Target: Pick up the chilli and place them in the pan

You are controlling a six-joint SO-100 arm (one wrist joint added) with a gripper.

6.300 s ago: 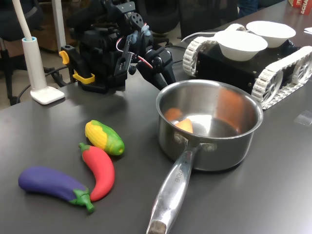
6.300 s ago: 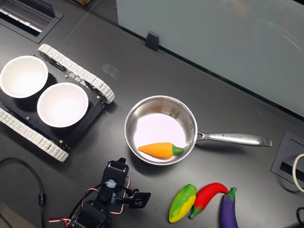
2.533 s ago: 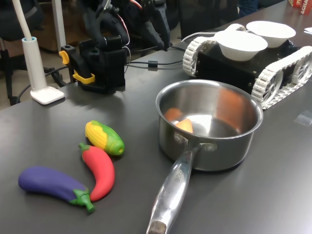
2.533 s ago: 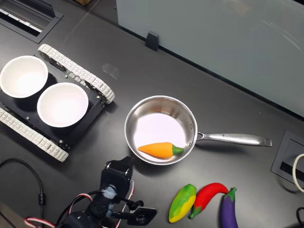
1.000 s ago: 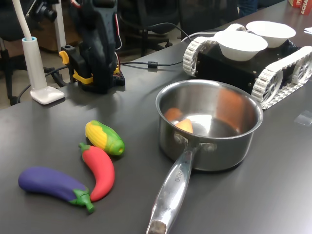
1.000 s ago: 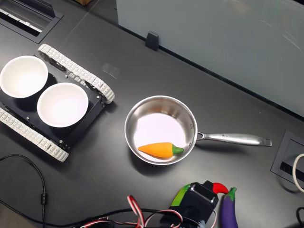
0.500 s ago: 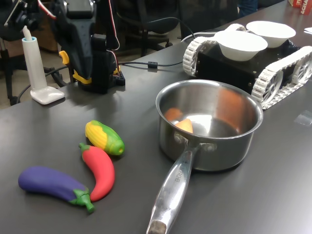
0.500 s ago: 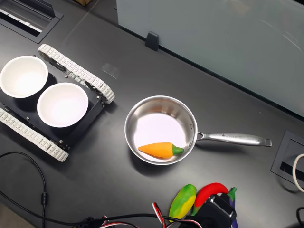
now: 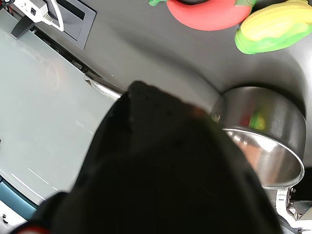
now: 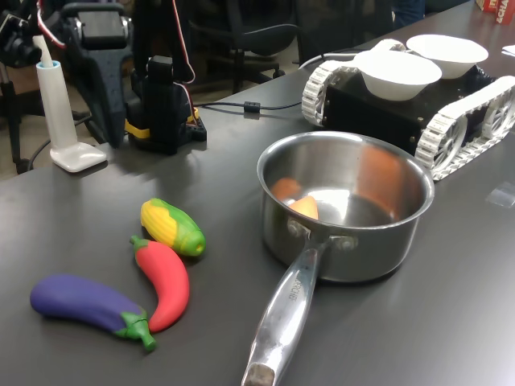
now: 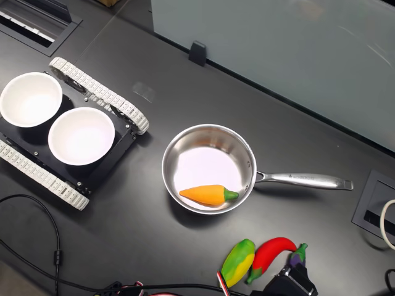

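chilli (image 10: 165, 281): lies untouched near surface's edge, between corn (image 10: 172, 227) and eggplant (image 10: 88, 305)
pincer: essentially closed
approach: I'd descend centred, clear of both neighbours

Colours as I read them: the tabletop (image 10: 88, 209) is dark matte grey. The chilli (image 10: 165, 281) is glossy red with a small green stem. Beside the chilli, the corn (image 10: 172, 227) is yellow fading to green at one end, and the eggplant (image 10: 84, 303) is deep purple with a green cap. The pan (image 10: 346, 213) is shiny bare steel; inside it I see a carrot (image 11: 208, 195), orange with a green tip. Beyond the pan, two white bowls (image 10: 397, 73) sit on a black vehicle (image 10: 378, 108) with off-white tracks.
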